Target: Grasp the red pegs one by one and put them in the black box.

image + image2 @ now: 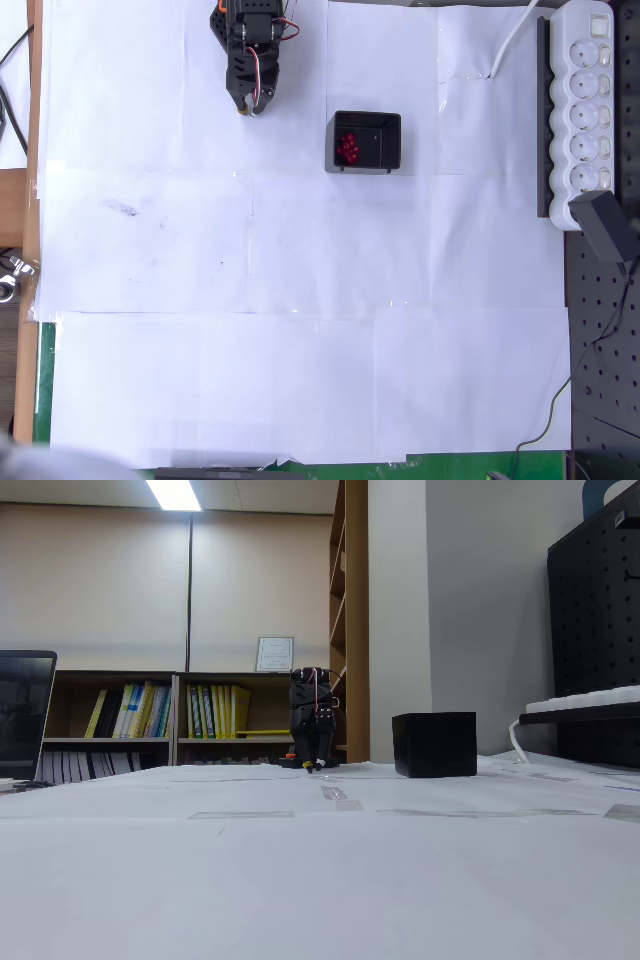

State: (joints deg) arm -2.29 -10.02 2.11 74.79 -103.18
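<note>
White paper-covered table [300, 300] underneath everything. Small black rectangular plastic box [366, 141] with thin rim and glossy inner walls, resting on the paper, right of the black two-finger gripper [250, 108] in the overhead view and well apart from it. Tiny dark-red round pegs [348, 148] clustered inside the box, toward its left wall. Gripper tips low over the paper, apparently pinched together with nothing between them.

One camera looks straight down on the worktop [300, 300]; another sits low at worktop level, facing the hand [314, 767] and black box [434, 744] both share.
</note>
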